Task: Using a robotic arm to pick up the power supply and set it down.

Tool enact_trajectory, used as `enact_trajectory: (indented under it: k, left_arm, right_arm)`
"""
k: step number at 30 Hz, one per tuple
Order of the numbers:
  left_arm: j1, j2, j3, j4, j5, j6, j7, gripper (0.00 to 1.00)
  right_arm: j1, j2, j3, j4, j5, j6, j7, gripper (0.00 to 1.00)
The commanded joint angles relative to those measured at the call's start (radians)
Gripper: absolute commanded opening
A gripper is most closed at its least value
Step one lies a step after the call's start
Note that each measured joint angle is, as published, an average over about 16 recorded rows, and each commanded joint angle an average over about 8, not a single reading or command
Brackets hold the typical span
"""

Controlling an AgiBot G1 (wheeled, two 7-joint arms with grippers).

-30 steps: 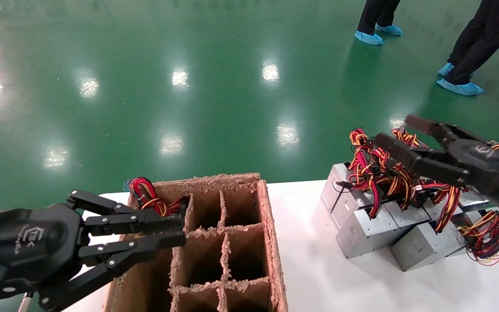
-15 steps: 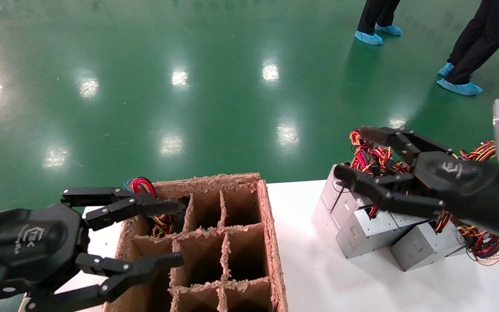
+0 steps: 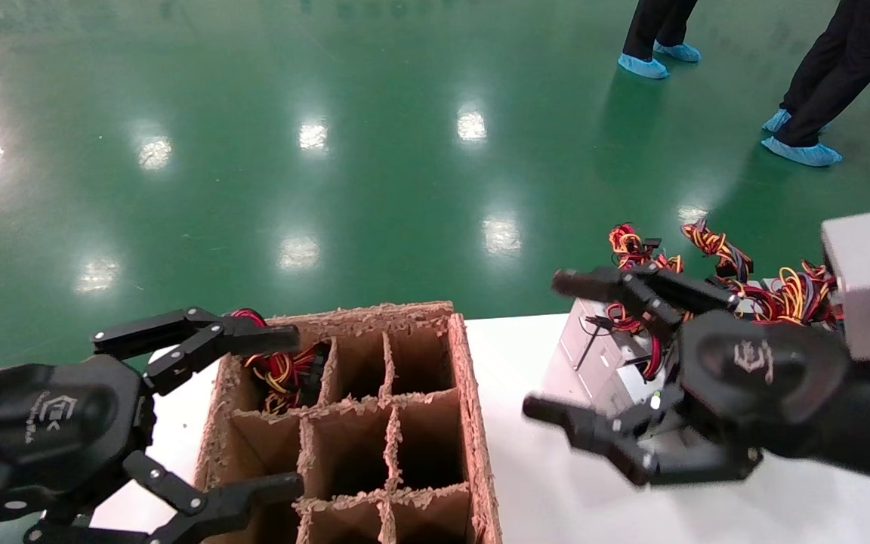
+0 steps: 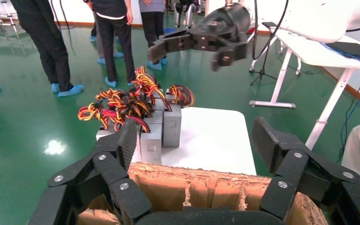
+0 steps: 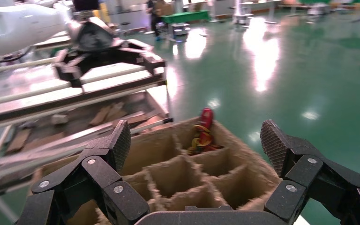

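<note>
The right gripper hangs with its fingers spread wide and nothing between them, on the cardboard-box side of the pile of power supplies. Its upper finger reaches over the nearest grey casing, while the lower one is over bare white table between the pile and the cardboard divider box. The pile sits behind and partly under the gripper body, its red, yellow and orange wires bunched on top; from the left wrist the same supplies show beyond the box's far edge.

The left gripper is also splayed wide and holds nothing, straddling the box's left edge. One power supply's wire bundle lies in the box's far-left compartment, mostly just on the near side of the left gripper's upper finger.
</note>
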Motion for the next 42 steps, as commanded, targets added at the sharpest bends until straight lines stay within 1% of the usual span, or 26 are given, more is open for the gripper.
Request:
enact_trajectory:
  k: [1, 8, 14, 42]
  left_arm:
    - [0.000, 0.000, 0.000, 0.000, 0.000, 0.000, 0.000, 1.00]
    - [0.000, 0.000, 0.000, 0.000, 0.000, 0.000, 0.000, 1.00]
    - [0.000, 0.000, 0.000, 0.000, 0.000, 0.000, 0.000, 1.00]
    - [0.000, 0.000, 0.000, 0.000, 0.000, 0.000, 0.000, 1.00]
  right_arm:
    - [0.009, -0.005, -0.004, 0.007, -0.002, -0.026, -0.004, 1.00]
    - [0.038, -0.018, -0.016, 0.030, -0.007, -0.107, -0.016, 1.00]
    - [0.049, -0.024, -0.020, 0.038, -0.009, -0.136, -0.021, 1.00]
    - [0.041, -0.020, -0.017, 0.032, -0.009, -0.114, -0.018, 1.00]
